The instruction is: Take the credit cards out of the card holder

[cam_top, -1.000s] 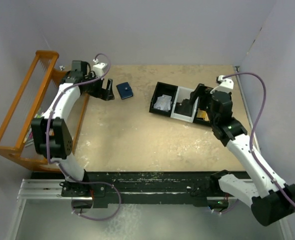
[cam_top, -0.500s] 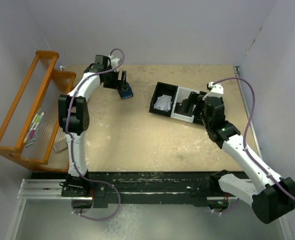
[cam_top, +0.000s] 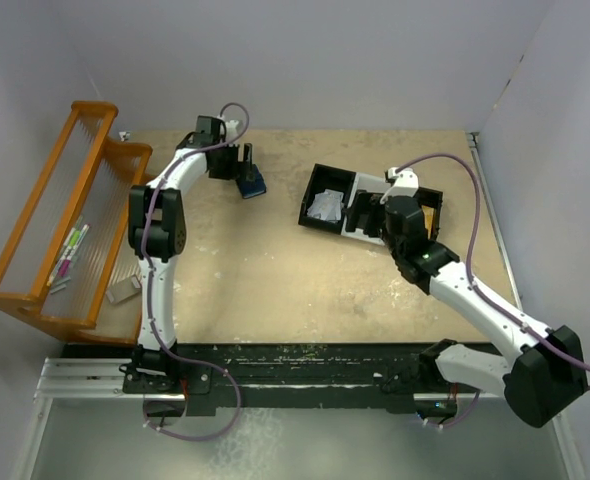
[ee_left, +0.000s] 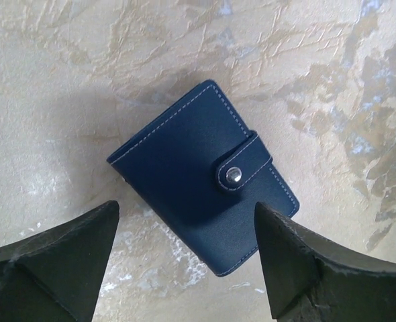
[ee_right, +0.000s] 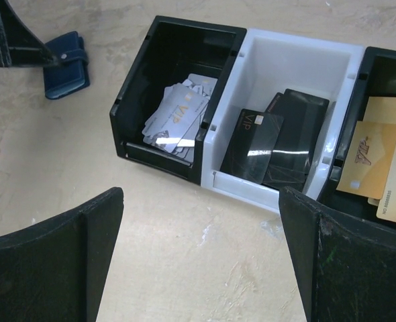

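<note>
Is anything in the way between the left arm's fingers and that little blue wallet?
Nothing visible. The card holder lies snapped shut on the table, directly below the left fingers, which stand open to either side of it.

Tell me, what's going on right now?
Left hand open above the wallet. Wallet snapped shut, flat on table. Right hand open by card tray. Nothing blocking.
</note>
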`<state>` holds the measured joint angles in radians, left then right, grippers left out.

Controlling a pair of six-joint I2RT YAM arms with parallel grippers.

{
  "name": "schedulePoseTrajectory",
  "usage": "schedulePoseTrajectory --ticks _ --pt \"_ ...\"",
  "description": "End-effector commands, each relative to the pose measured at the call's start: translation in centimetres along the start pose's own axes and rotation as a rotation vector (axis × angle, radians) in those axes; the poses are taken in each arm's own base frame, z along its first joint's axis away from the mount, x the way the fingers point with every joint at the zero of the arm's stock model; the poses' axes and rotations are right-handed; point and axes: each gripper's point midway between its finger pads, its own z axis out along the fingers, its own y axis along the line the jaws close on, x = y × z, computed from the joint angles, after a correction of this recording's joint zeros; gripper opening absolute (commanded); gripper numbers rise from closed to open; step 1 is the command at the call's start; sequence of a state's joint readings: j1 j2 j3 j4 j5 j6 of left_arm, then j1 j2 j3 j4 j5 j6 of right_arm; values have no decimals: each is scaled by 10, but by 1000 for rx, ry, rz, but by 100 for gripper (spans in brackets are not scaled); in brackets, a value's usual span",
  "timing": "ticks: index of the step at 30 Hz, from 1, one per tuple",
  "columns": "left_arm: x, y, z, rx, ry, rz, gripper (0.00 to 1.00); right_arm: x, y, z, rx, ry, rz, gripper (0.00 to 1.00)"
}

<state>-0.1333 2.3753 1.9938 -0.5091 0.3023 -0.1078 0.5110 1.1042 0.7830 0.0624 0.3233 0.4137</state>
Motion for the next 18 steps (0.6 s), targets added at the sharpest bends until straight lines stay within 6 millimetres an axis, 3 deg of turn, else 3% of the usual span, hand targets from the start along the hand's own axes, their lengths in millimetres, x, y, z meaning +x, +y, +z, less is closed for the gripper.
schedulePoseTrajectory --ticks 1,3,13,18 --pt "-33 -9 4 42 -92 -1 83 -24 12 6 -27 -69 10 100" --pt "-32 -7 10 43 -89 -3 80 -21 14 9 -32 -62 8 100" --pt "-18 -3 27 30 -62 51 44 -8 16 21 -29 -30 18 99" --pt "-16 -14 23 65 -58 86 14 9 12 32 19 48 41 97"
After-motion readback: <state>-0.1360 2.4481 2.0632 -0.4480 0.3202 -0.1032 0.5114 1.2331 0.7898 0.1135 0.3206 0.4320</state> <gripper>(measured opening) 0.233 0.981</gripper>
